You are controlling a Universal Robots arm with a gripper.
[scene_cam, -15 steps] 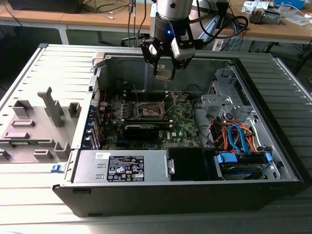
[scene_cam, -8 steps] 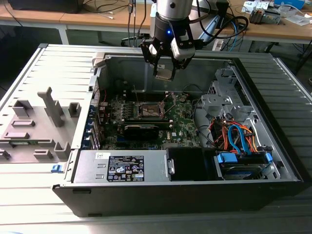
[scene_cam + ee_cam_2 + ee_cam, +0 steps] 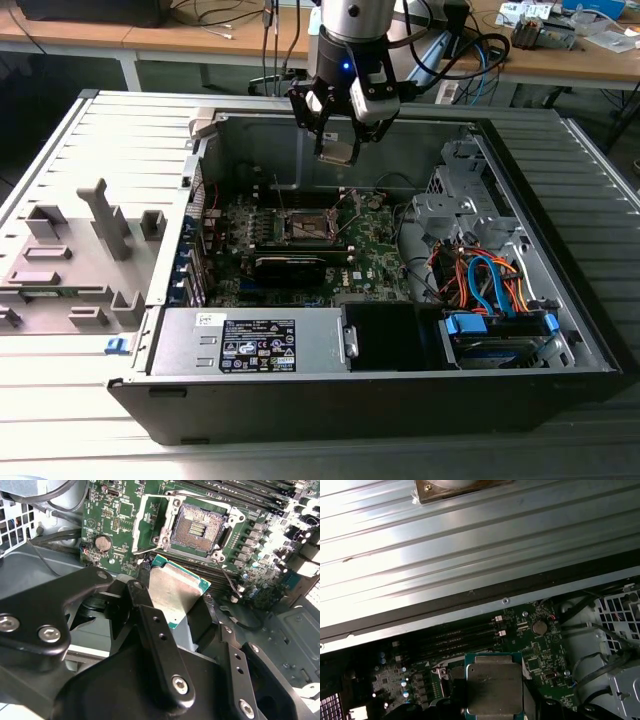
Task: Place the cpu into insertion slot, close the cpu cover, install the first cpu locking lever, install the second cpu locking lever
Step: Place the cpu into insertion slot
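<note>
Case [image 3: 380,390] open, the gripper [image 3: 342,132] hangs well above the motherboard [image 3: 378,245], clamped on the cpu [image 3: 175,592]: placing is in hand and likely calls for squaring the chip to the insertion slot [image 3: 200,527], whose bare centre the second wrist view reveals, the exterior view giving height.

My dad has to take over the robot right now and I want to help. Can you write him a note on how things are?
The gripper is shut on the cpu and holds it in the air over the motherboard, inside the open computer case.
The insertion slot is empty, with its contacts uncovered.
The cpu cover looks swung open beside the slot.
Done: the cpu is picked up.
Left: the cpu is not yet in the slot, the cover is not closed, and neither locking lever is fastened.
</note>
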